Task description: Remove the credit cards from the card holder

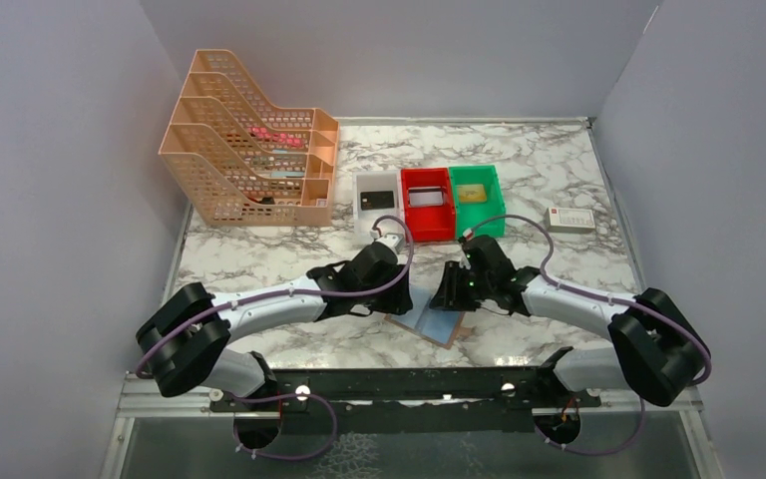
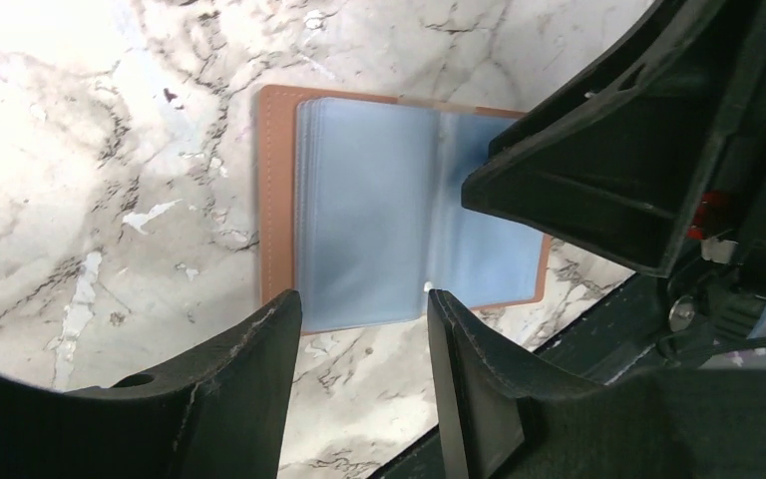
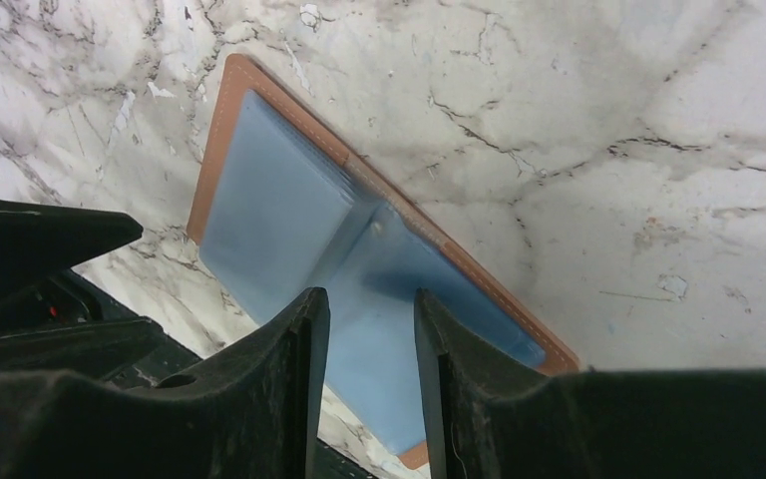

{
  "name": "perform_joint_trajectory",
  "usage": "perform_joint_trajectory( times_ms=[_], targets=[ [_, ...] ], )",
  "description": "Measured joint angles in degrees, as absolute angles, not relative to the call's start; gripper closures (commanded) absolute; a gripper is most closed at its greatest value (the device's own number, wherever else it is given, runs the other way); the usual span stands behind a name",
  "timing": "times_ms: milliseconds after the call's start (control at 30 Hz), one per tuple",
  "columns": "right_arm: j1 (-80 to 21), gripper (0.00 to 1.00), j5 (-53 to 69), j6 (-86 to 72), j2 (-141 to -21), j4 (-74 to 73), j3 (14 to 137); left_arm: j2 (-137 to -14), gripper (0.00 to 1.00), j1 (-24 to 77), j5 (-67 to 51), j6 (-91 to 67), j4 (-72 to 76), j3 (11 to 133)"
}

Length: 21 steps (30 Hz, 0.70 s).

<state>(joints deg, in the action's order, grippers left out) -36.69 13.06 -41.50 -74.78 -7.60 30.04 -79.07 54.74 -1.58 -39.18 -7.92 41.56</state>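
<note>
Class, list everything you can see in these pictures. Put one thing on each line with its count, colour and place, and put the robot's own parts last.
table: one, white marble with grey veins, under everything
file organizer: one, peach, back left
white bin: one, white, centre back
black card: one, black, inside the white bin
red bin: one, red, right of the white bin
pale flat item: one, light grey, inside the red bin
green bin: one, green, right of the red bin
yellowish flat item: one, yellowish, inside the green bin
small box: one, white with a red mark, far right
card holder: one, tan with pale blue sleeves, lying open, front centre
left gripper: one, black, open, above the card holder
right gripper: one, black, open, above the card holder
</note>
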Motion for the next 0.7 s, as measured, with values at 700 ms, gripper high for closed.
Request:
perform_joint_trajectory(
  times_ms=[700],
  targets=[
    [-47.9, 0.45, -1.1, -43.8, -85.8, -15.4, 43.5, -67.7, 0.46, 46.9, 8.6, -45.0, -12.9, 33.5]
  ],
)
